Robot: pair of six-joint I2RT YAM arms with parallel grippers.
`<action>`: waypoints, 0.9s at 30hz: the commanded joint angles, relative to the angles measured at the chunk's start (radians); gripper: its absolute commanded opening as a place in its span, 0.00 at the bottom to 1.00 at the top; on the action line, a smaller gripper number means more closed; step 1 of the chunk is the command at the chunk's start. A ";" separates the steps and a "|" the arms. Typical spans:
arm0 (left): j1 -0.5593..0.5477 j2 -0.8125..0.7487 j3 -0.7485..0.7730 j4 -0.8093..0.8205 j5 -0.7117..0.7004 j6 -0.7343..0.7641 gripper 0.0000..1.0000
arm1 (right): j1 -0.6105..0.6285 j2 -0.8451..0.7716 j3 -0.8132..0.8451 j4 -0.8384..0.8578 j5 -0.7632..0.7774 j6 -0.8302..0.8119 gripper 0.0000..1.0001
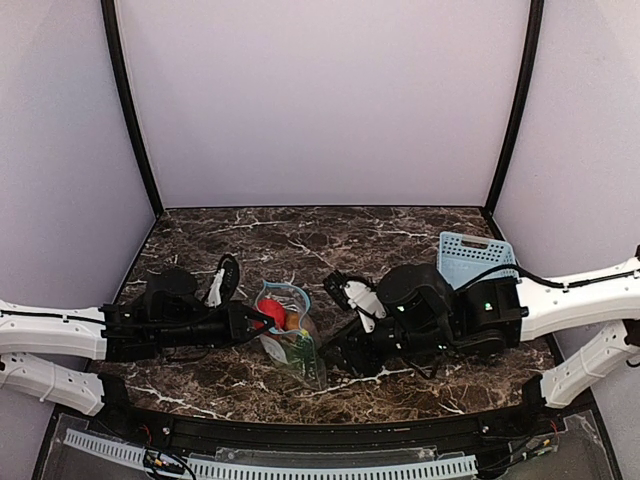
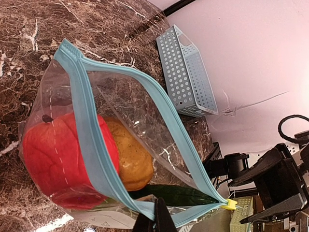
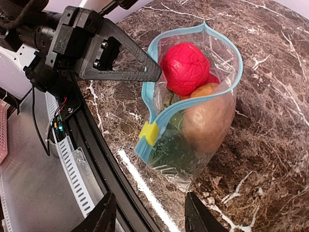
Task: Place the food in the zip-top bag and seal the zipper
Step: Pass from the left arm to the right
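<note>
From my console the biggest thing is the dark marble worktop [image 1: 400, 235], and the zip-top bag [image 2: 140, 101] sits near the middle of it between the two arms, propped up with its mouth gaping. The light-blue basket [image 1: 475, 258] stands well apart to the right. The left pincer [image 3: 154, 75] is clenched on the bag's rim at the teal strip, holding the mouth up. The right pincer [image 3: 150, 215] hangs released above the near end of the bag, fingers apart with nothing between them. The food looks to be all inside: a round red fruit [image 3: 186, 67] on top with a second red shape just showing behind it, the brown-orange oval one [image 3: 208, 121] beneath, and something green [image 3: 171, 145], which I take to be a cucumber or zucchini, low down. I judge the load light and soft, but the film is thin, crinkly and slick, so it will buckle or slide if I push on it. I would not grab the walls. The zipper [image 2: 91, 140] is the stiffest part, so that is where to take hold. Smallest of all, the yellow slider [image 3: 148, 133] sits at the near end of the strip. It is the natural thing to pinch and draw along while the left keeps the rim taut.
</note>
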 commanded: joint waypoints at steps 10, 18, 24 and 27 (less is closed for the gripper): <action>0.004 0.000 0.031 -0.020 0.015 0.014 0.01 | 0.010 0.102 0.113 0.053 0.022 -0.118 0.33; 0.004 0.000 0.027 -0.022 0.019 0.012 0.01 | 0.010 0.131 0.126 0.057 0.039 -0.128 0.19; 0.004 -0.006 0.025 -0.029 0.017 0.014 0.01 | 0.010 0.146 0.134 0.059 0.061 -0.129 0.05; 0.004 -0.011 0.024 -0.033 0.017 0.014 0.01 | 0.011 0.152 0.136 0.059 0.069 -0.129 0.00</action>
